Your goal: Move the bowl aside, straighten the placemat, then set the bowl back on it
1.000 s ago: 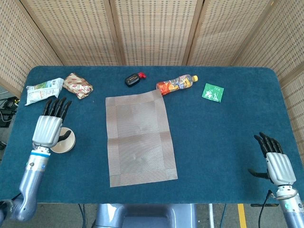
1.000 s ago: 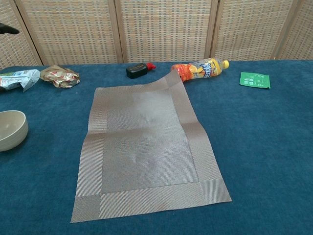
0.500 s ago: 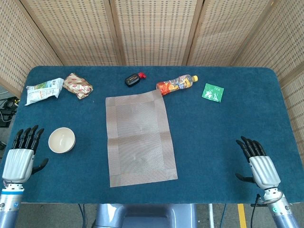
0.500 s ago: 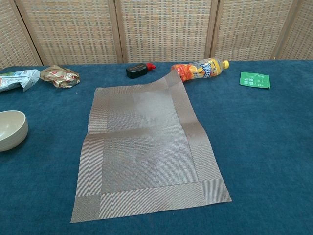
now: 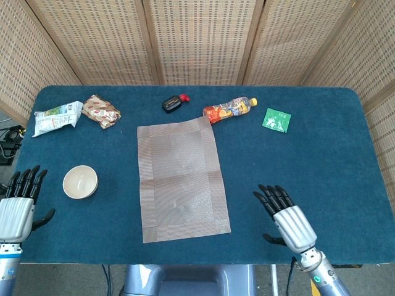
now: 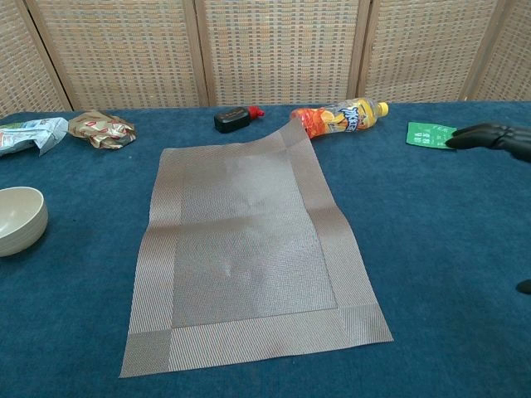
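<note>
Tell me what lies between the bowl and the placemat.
Nothing: in the head view only bare blue tablecloth separates the bowl from the placemat. The chest view shows the same empty strip.

Along the far edge of the blue felt table: white-green snack bag, crumpled brown wrapper, black-red device, orange drink bottle, green sachet.

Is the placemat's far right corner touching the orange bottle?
Touching. In the chest view the placemat corner curls up against the orange bottle, with no gap between them.
</note>
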